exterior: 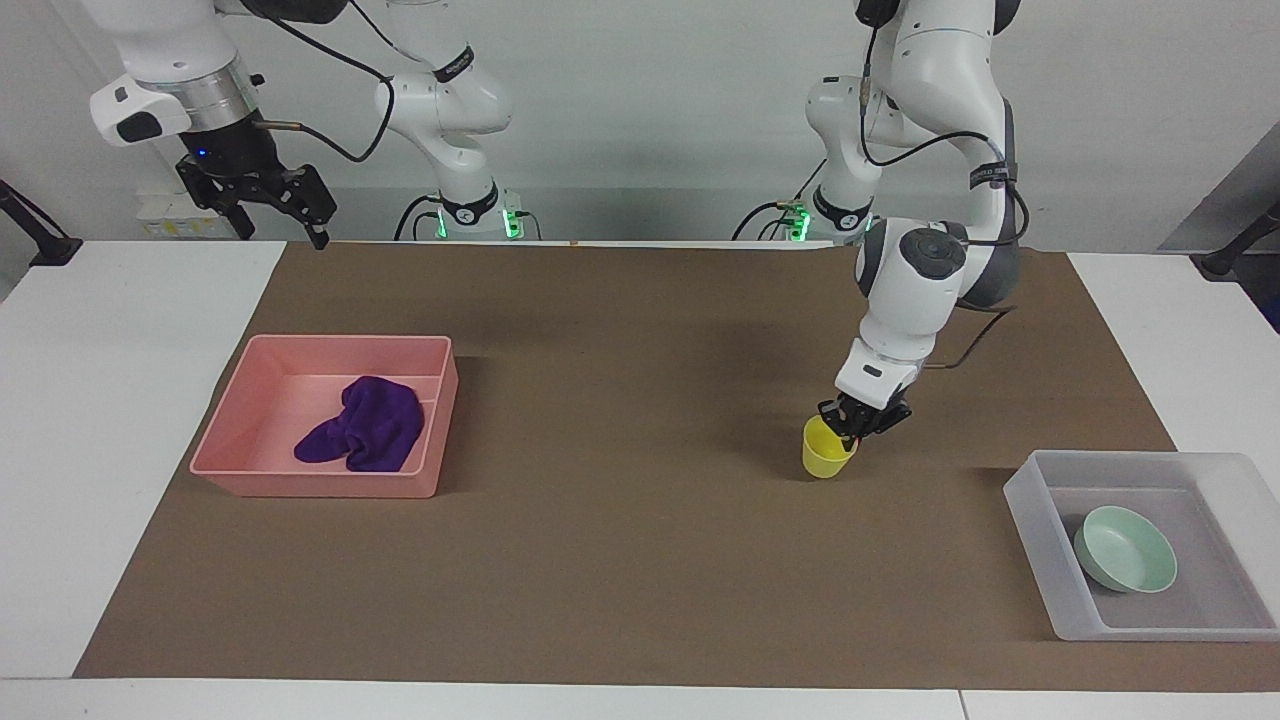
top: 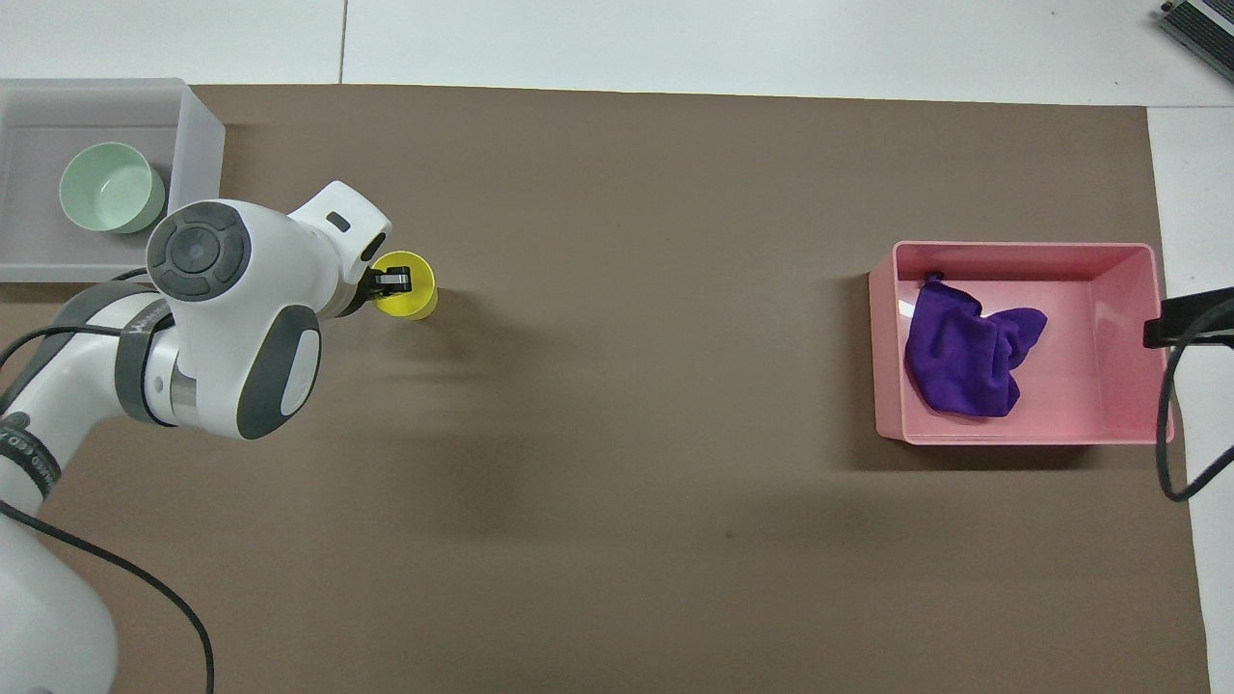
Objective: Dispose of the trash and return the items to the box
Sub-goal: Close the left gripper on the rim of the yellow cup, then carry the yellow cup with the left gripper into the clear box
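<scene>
The yellow cup [exterior: 826, 455] stands upright on or just above the brown mat, toward the left arm's end. My left gripper [exterior: 857, 425] is shut on its rim, one finger inside; it also shows in the overhead view [top: 390, 281] on the cup [top: 410, 294]. The mint-green bowl [exterior: 1125, 548] sits in the translucent box [exterior: 1035, 545], also seen from overhead [top: 109, 186] in the box [top: 202, 164]. The purple cloth [exterior: 365, 425] lies in the pink tray [exterior: 320, 488]. My right gripper [exterior: 280, 205] waits open, raised over the table edge by the robots.
The brown mat [exterior: 620, 560] covers most of the white table. The pink tray [top: 1022, 249] with the cloth [top: 964, 361] is at the right arm's end. The right gripper's black body [top: 1191, 318] shows beside the tray.
</scene>
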